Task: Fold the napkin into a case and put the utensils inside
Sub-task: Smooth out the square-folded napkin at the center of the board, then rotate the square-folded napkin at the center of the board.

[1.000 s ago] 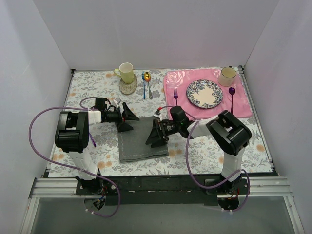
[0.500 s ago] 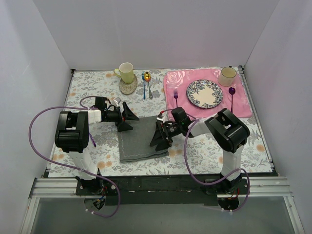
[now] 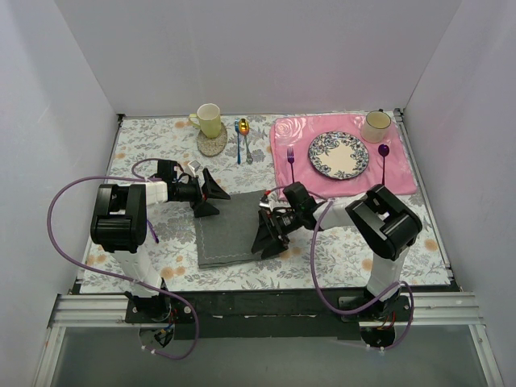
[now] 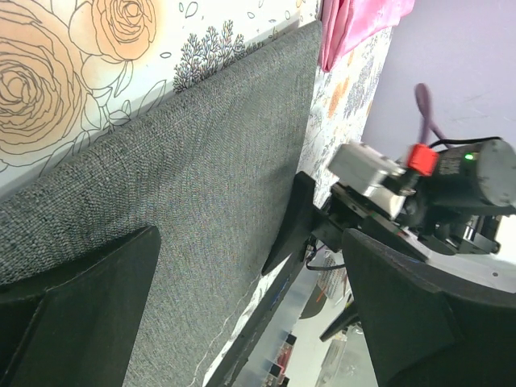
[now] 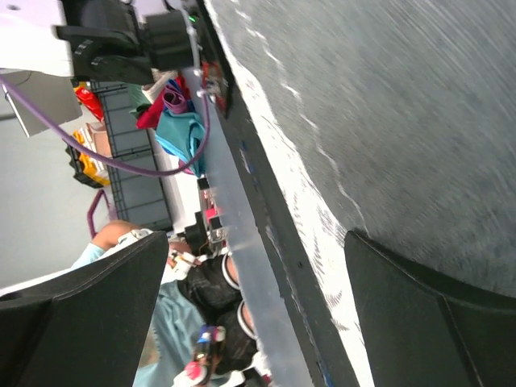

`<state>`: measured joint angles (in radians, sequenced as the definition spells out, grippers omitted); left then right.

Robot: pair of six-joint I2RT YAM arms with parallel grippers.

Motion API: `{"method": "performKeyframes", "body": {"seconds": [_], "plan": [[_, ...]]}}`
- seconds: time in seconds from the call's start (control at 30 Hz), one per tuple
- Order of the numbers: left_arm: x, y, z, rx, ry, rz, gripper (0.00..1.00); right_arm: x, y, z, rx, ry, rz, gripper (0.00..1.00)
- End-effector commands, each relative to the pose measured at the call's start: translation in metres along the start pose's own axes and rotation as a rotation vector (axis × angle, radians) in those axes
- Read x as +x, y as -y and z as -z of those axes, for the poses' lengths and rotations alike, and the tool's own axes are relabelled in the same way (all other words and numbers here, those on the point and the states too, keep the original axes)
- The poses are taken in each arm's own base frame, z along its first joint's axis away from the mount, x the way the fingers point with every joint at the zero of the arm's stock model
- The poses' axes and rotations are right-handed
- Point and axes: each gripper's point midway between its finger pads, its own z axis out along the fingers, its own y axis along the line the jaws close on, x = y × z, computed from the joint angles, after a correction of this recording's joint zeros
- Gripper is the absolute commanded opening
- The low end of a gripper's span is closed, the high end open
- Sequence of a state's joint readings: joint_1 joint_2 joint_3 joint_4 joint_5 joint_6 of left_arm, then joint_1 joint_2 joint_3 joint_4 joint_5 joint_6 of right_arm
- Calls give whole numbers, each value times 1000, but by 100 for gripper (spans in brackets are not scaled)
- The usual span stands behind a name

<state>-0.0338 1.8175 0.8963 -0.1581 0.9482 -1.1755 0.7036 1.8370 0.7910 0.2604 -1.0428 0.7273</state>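
The dark grey napkin lies flat on the flowered tablecloth between the arms; it fills the left wrist view and the upper right of the right wrist view. My left gripper hangs open at the napkin's far left corner, nothing between its fingers. My right gripper is open and empty over the napkin's near right edge. A silver spoon lies at the back beside a blue-handled fork. The task's spoon I cannot pick out.
A yellow cup on a round coaster stands at the back left. The pink mat holds a patterned plate, a purple fork and a purple spoon, with a cream cup behind. White walls close in three sides.
My right gripper has moved toward the near edge and slightly right along the napkin's right side. The left arm and the napkin have stayed put.
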Motion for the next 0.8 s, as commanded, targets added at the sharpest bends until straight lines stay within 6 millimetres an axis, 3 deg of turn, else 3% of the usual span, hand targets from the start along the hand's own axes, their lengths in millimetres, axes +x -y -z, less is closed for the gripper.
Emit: {"method": "performKeyframes", "body": {"seconds": [0.0,0.1,0.17,0.33,0.43,0.53,0.57,0.6,0.67,0.7,0.73,0.77], "plan": [[-8,-21,4,-101,61,-34,98,27,21,1,39,-65,-78,99],[-9,-23,4,-105,61,-29,98,25,26,3,66,-75,-135,99],[-10,-23,3,-108,63,-27,98,14,26,2,78,-79,-74,99],[-10,-17,5,-92,63,-41,98,12,24,12,108,-98,-77,99],[-10,11,14,-5,68,-127,98,0,6,20,118,-92,48,99],[-6,43,30,71,82,-284,98,-25,-19,30,149,-54,261,98],[-8,68,45,91,126,-384,98,-24,-24,35,168,-61,271,98],[-9,77,52,88,148,-453,98,-36,-31,39,197,-37,352,96],[-6,90,67,42,173,-637,98,-44,-38,45,232,-10,402,87],[-16,90,73,-33,212,-704,98,-49,-36,48,269,11,426,82],[-12,85,75,-78,192,-730,98,-51,-34,49,282,18,438,67],[-9,81,72,-121,168,-868,98,-53,-31,49,300,23,443,58]]}}
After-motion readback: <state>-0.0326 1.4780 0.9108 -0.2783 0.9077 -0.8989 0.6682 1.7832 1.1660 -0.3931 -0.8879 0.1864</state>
